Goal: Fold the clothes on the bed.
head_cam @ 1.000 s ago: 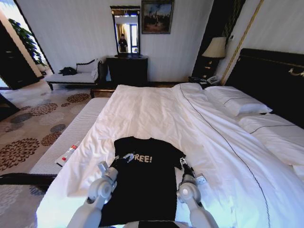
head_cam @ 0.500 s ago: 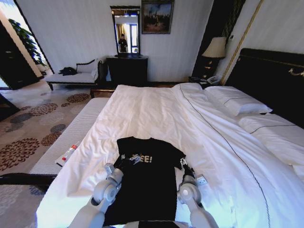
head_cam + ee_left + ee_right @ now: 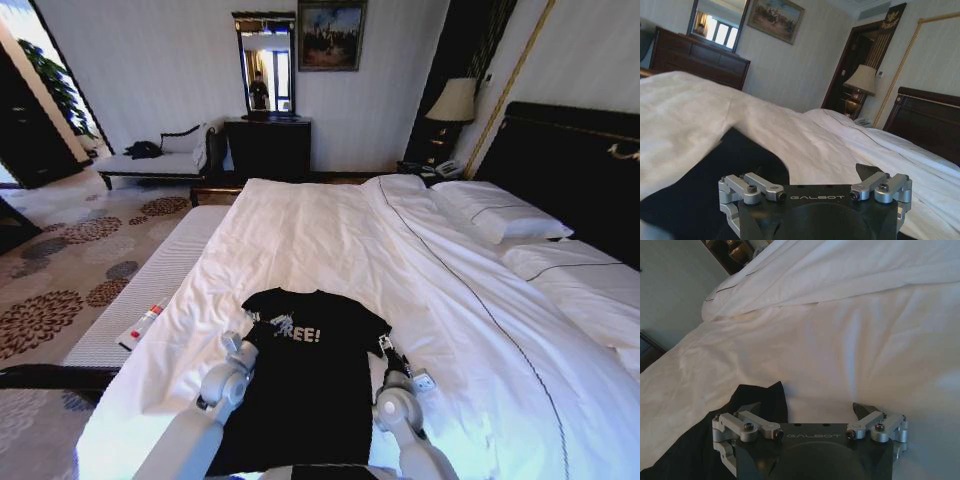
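Bed (image 3: 330,240), white duvet over it, takes up most of the head view. T-shirt (image 3: 305,385) lies spread on the near part of the duvet, chest lettering facing up, collar end away from the robot.

Left gripper (image 3: 250,322) sits at the shirt's left sleeve edge; right gripper (image 3: 385,345) at the right sleeve edge. Both low over the cloth.

Step, as judged: start of a fold, both arms set at the shoulders. Next move calls for a firm pinch on each side, then a level lift so the cloth does not drag the duvet.

Left wrist view: fingers (image 3: 867,172) spread wide, black cloth beneath, nothing gripped. Right wrist view: fingers (image 3: 751,408) likewise wide apart, holding nothing, one over the shirt's edge, the other over bare duvet. Head view does not resolve this.
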You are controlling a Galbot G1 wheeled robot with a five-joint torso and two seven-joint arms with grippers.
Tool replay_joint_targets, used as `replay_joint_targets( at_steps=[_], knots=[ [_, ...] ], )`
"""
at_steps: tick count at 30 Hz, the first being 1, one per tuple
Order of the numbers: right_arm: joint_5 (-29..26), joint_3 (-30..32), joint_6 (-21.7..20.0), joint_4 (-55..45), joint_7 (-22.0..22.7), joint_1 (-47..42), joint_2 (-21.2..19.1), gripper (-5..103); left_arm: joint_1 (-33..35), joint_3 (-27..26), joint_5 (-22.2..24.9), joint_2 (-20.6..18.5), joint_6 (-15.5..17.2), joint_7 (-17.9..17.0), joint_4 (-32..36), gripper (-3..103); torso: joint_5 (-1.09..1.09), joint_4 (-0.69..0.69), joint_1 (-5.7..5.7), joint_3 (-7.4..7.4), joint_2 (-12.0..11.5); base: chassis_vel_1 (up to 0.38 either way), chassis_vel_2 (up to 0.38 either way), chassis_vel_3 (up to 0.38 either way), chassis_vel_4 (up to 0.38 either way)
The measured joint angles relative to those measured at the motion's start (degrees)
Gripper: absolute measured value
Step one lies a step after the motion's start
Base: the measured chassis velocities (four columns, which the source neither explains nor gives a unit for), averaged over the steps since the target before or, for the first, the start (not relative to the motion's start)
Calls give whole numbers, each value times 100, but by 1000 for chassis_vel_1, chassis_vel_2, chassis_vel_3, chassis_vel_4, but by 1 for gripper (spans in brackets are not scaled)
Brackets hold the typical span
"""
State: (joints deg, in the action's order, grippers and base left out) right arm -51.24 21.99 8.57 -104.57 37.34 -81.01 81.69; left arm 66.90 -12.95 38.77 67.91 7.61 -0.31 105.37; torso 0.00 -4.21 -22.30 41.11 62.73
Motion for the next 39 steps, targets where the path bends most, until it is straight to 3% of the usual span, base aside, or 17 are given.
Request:
replay_joint_targets(
  at_steps=[9, 15, 17, 20, 21, 24, 25, 27, 29, 33, 39],
  knots=[
    [37, 11, 0, 38, 17, 0, 39, 100, -763, 588, 78, -315, 393, -217, -508, 100, 0, -1, 0, 0, 0, 0, 0, 0, 0],
    [34, 49, 0, 57, 21, -4, 39, 100, -681, 410, 458, -188, 466, -275, -401, 100, -1, 0, -1, 0, 0, 0, 0, 0, 0],
    [34, 51, 0, 87, 23, 15, 38, 100, -577, 286, 823, -158, 566, -344, -190, 100, 0, 1, 0, 0, 0, 0, 0, 0, 0],
    [52, 36, 0, 123, 27, 44, 62, 100, -524, 283, 936, -214, 742, -512, -43, 100, -1, 0, 0, 0, 0, 0, 0, 0, 0],
    [64, 30, 0, 134, 30, 51, 73, 100, -518, 296, 917, -233, 828, -612, -13, 100, -1, 0, 0, 0, 0, 0, 0, 0, 0],
    [139, -14, 1, 171, 37, 66, 142, 100, -587, 530, 603, -290, 1453, -1456, 1, 100, -1, 1, 0, 0, 0, 0, 0, 0, 0],
    [139, -14, 1, 171, 37, 66, 142, 100, -587, 530, 603, -290, 1453, -1456, 1, 100, -1, 1, 0, 0, 0, 0, 0, 0, 0],
    [181, -22, 1, 172, 37, 44, 178, 100, -781, 810, 342, -303, 1737, -1832, -149, 100, -1, 1, 0, 0, 0, 0, 0, 0, 0],
    [201, -20, 1, 170, 37, 28, 190, 100, -910, 953, 231, -308, 1818, -1909, -248, 100, -1, 1, 0, 0, 0, 0, 0, 0, 0],
    [252, 15, 2, 128, 37, -27, 246, 100, -1521, 1523, 73, -294, 2353, -2292, -686, 100, -1, -1, -1, 0, 0, 0, 0, 0, 0],
    [298, 30, 2, 53, 54, -61, 315, 100, -1901, 1905, 65, -246, 2646, -2464, -930, 100, 0, -1, -1, 1, -1, 0, 0, 0, 0]
  ],
)
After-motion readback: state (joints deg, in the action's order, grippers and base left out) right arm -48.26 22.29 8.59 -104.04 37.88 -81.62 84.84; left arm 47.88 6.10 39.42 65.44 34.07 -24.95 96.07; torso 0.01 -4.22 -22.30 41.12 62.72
